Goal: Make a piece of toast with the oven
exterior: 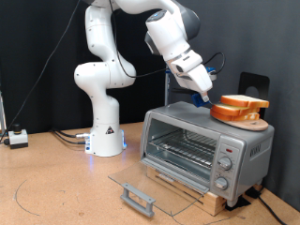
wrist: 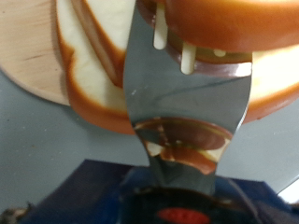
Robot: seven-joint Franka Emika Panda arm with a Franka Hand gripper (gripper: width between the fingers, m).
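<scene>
1. Exterior view: the oven (exterior: 206, 148) sits on a wooden table (exterior: 56, 183) toward the exterior view's right, raised on a low wooden block. Its glass door (exterior: 150, 186) lies folded down flat toward the view's bottom, with the light grey bar handle (exterior: 138, 197) at its front edge.
2. The wire rack (exterior: 183, 147) shows inside the open cavity, and two knobs (exterior: 226, 164) run down the oven's right panel. The brand lettering on its right side is too blurry to read.
3. A round wooden board (exterior: 246, 120) rests on the oven's top, carrying a stack of bread slices (exterior: 239, 107).
4. The white arm (exterior: 103, 84) reaches down from the view's top, and the gripper (exterior: 202, 97) is at the left edge of the stack. I cannot tell how wide its fingers are here.
5. Wrist view: a shiny metal spatula blade (wrist: 185, 112) fixed at the hand fills the centre, its slotted tip pushed under the piece of toast (wrist: 224, 21), which lies on top of the other slices.
6. The board (wrist: 28, 47) and the oven's grey top (wrist: 47, 140) lie behind. The fingers themselves are hidden, so their spread cannot be judged.
</scene>
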